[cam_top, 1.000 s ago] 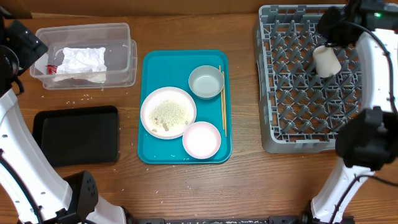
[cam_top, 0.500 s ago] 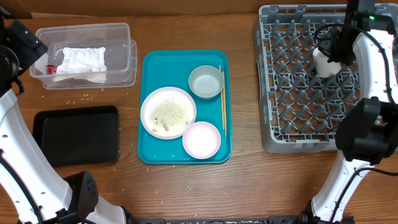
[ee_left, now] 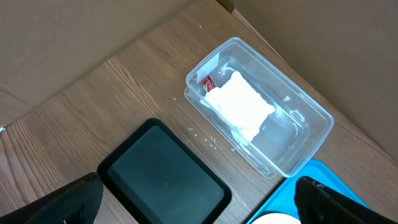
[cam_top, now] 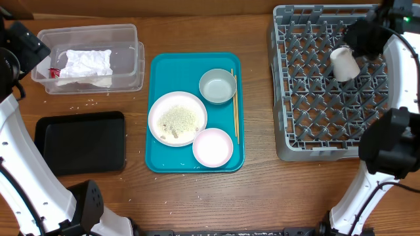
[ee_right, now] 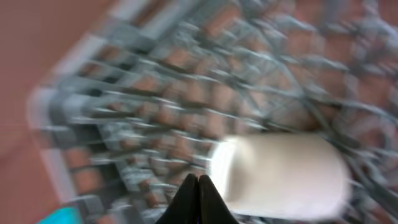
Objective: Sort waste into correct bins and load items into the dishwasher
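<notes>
The small white cup (cam_top: 344, 63) lies on its side on the grey dish rack (cam_top: 308, 98); it is blurred in the right wrist view (ee_right: 280, 177). My right gripper (cam_top: 364, 36) is just beyond the cup, its fingertips (ee_right: 199, 179) shut together, empty, beside the cup. My left gripper (cam_top: 23, 46) is open and empty high above the clear tub (cam_top: 125, 65), which holds the white napkin (cam_top: 86, 63) and red wrapper (cam_top: 55, 71). The teal tray (cam_top: 164, 72) holds the plate (cam_top: 177, 118) with rice, the pink bowl (cam_top: 212, 147), the grey bowl (cam_top: 217, 86) and the chopsticks (cam_top: 234, 105).
The black tray (cam_top: 82, 141) lies in front of the tub, with nothing in it. Loose rice grains (cam_top: 85, 105) are scattered on the wood between them. The left wrist view shows the tub (ee_left: 298, 143), napkin (ee_left: 239, 106), wrapper (ee_left: 207, 81) and black tray (ee_left: 165, 177).
My right gripper came down over the white cup, then drew back to the upper right. The cup stays lying on the rack. The left arm has not moved.
</notes>
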`<state>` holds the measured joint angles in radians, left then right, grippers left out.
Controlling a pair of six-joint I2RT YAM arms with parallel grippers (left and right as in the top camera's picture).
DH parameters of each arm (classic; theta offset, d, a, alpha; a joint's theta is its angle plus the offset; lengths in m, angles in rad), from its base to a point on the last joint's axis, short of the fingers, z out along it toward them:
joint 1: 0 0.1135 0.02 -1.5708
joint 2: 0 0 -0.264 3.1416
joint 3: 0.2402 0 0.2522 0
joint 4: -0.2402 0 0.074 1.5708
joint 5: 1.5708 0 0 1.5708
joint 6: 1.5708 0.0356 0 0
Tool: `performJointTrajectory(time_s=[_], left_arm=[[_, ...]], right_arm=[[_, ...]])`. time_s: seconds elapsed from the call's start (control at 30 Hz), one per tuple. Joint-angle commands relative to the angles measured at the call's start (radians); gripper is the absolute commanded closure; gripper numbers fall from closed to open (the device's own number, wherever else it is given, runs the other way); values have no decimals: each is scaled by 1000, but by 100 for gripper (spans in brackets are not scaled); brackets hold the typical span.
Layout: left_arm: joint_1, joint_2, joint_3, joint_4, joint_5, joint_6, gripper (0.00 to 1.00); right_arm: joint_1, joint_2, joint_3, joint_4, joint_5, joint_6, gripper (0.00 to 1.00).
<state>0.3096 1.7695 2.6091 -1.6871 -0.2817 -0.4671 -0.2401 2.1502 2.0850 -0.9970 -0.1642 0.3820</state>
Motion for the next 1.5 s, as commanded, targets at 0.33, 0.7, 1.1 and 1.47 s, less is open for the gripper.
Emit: performJointTrajectory(time_s=[0.33, 0.7, 1.1, 1.47], left_arm=[[6, -2, 4, 0, -13, 7, 0], [6, -2, 4, 0, -13, 7, 0], [6, -2, 4, 0, -13, 7, 0], [6, -2, 4, 0, -13, 7, 0]], right_arm=[[22, 54, 9, -32, -8, -5, 96], [22, 58, 9, -109, 175, 19, 96], [25, 26, 10, -5, -56, 60, 96], [28, 117, 9, -117, 199, 64, 96]])
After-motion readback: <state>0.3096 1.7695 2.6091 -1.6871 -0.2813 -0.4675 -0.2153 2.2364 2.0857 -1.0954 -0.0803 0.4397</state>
